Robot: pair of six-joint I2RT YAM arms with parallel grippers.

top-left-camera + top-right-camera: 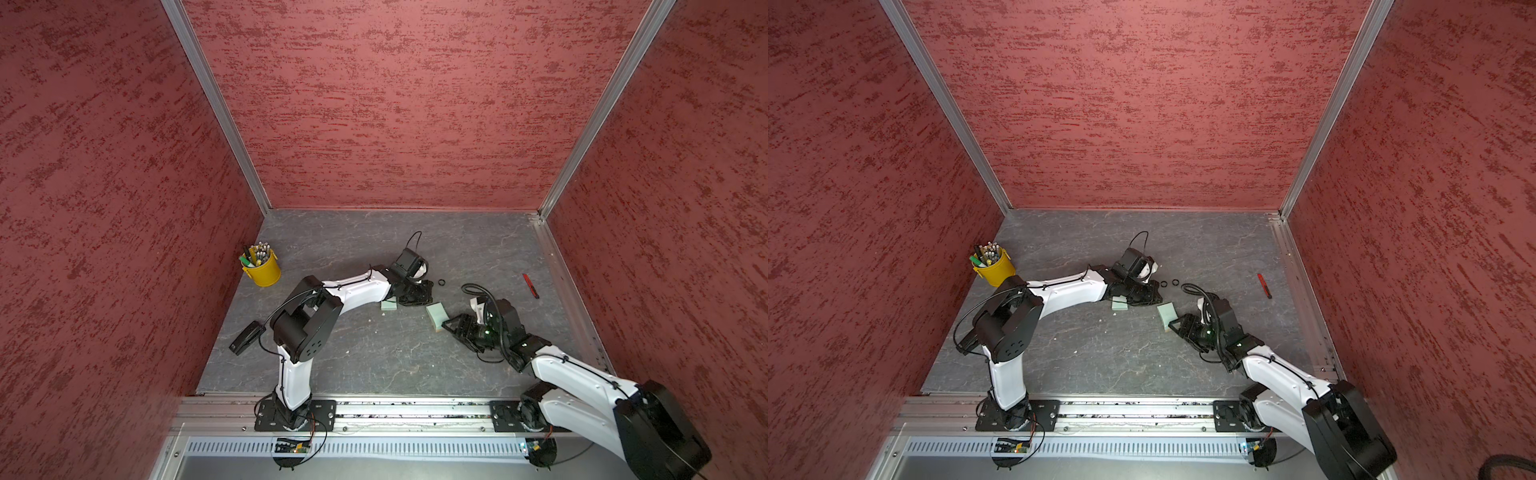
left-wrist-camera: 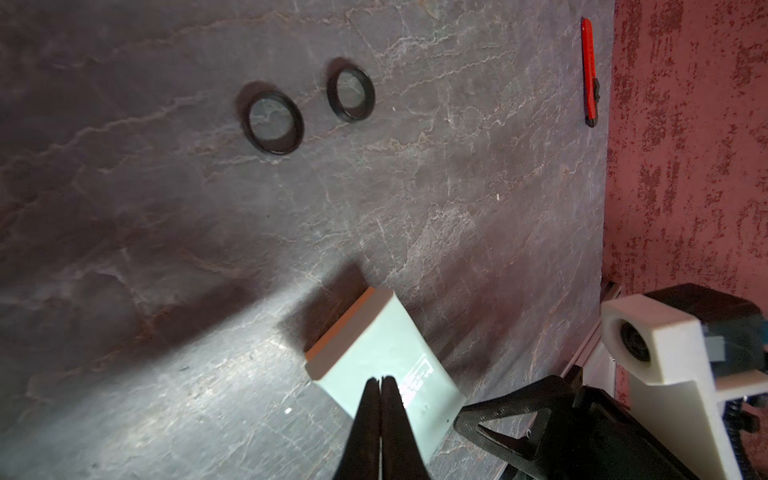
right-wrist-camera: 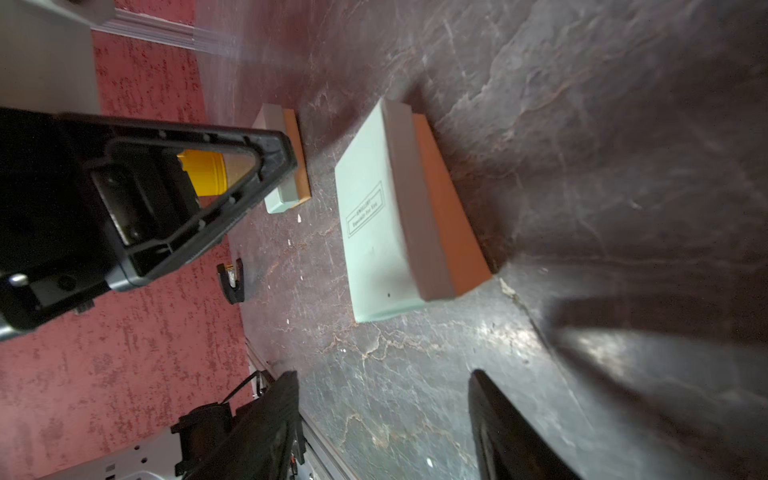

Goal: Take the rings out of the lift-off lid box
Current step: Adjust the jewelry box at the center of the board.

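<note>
Rings (image 2: 272, 124): counted two lying out on the table (image 2: 166, 249), apart from the mint-green boxes (image 3: 374, 208). Could not see inside for others. Found left hand (image 2: 381, 384) pressed together, empty; right hand (image 3: 382, 374) spread, empty.

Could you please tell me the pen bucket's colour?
Yellow; the bucket shows best in a top view.
</note>
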